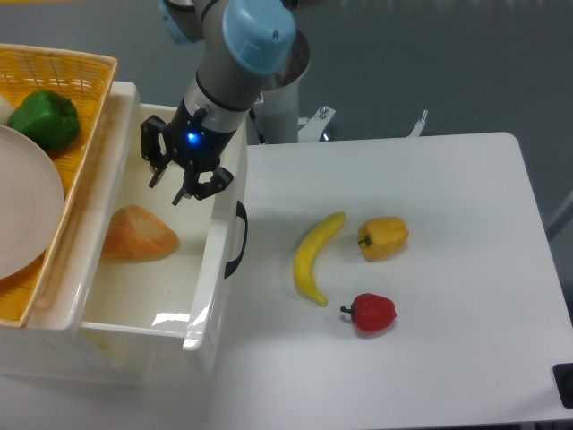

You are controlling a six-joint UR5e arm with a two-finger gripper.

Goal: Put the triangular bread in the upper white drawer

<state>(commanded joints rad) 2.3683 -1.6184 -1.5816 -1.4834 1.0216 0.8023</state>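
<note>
— Where's the triangular bread (137, 235) right now?

— It lies on the floor of the upper white drawer (209, 296), over toward the left wall, with its rounded point facing the front of the drawer's open side. Nothing of mine touches it.

— And your tool?

— My tool (176, 181) hangs above the drawer's back end, apart from the bread and higher than it. Its fingers are spread and there is nothing between them; it is released. A small blue light glows on the wrist just above it.

— What does the drawer look like from there?

— Glossy white, deep walls, pulled out, with the black curved handle (236, 238) on the side facing the counter (448, 233). The inside shows a bright reflection near the bottom corner.

— Anything around it?

— Above the drawer, on the left, sits a yellow woven basket (81, 107) holding a green pepper (47, 117) and a white plate (27, 215). Out on the counter, well apart from the drawer, a banana (315, 257) lies just beside a yellow bell pepper (383, 237), and a red pepper (372, 312) sits near the banana's lower end.
</note>
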